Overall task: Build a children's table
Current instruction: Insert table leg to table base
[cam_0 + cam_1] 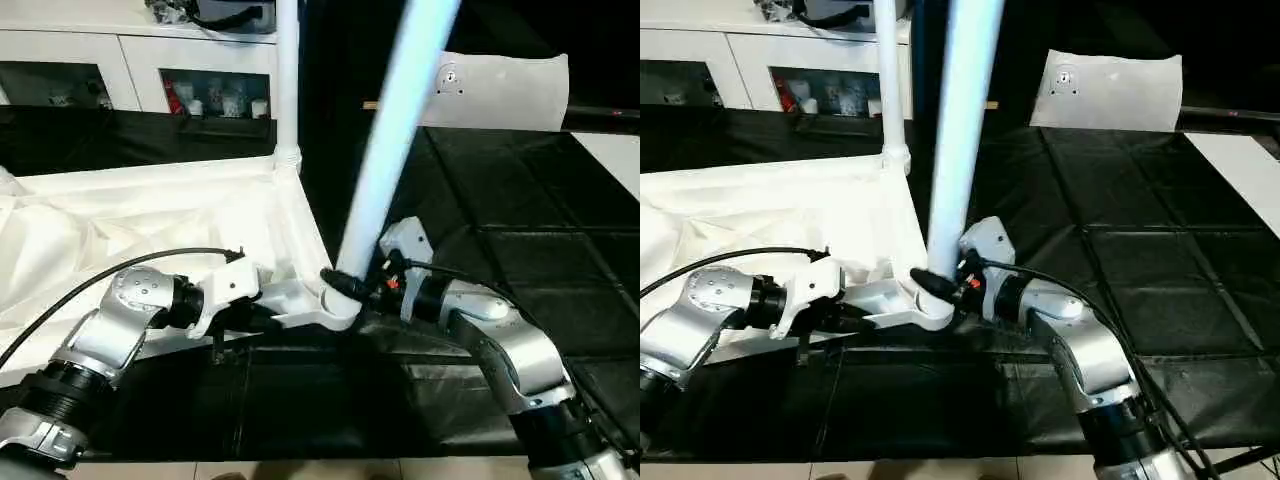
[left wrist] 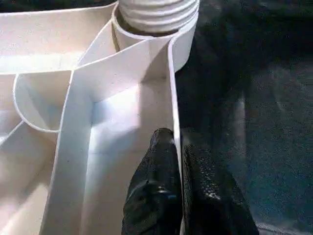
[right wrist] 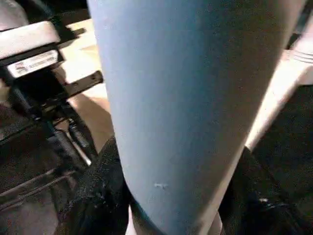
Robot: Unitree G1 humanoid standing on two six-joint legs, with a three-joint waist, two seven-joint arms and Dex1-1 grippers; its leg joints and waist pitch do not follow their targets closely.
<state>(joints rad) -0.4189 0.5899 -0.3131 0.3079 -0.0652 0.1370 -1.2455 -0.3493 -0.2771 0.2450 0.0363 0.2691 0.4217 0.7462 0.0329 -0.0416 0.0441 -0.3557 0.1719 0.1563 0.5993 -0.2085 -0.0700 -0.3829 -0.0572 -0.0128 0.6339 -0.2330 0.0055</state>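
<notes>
The tabletop (image 1: 150, 215) lies underside up on the mat (image 1: 500, 270), to the left of the right gripper (image 1: 345, 283). That gripper sits at the tabletop's near right corner socket (image 1: 335, 305), its 2 fingers around the foot of a leg (image 1: 385, 150) that rises from the socket, leaning right. The left gripper (image 2: 177, 152) lies left of it, clamped on the tabletop's near edge wall. Beyond both, a 2nd leg (image 1: 287, 80) stands in the far right corner. A thin, pale panel lies far behind, to the right.
</notes>
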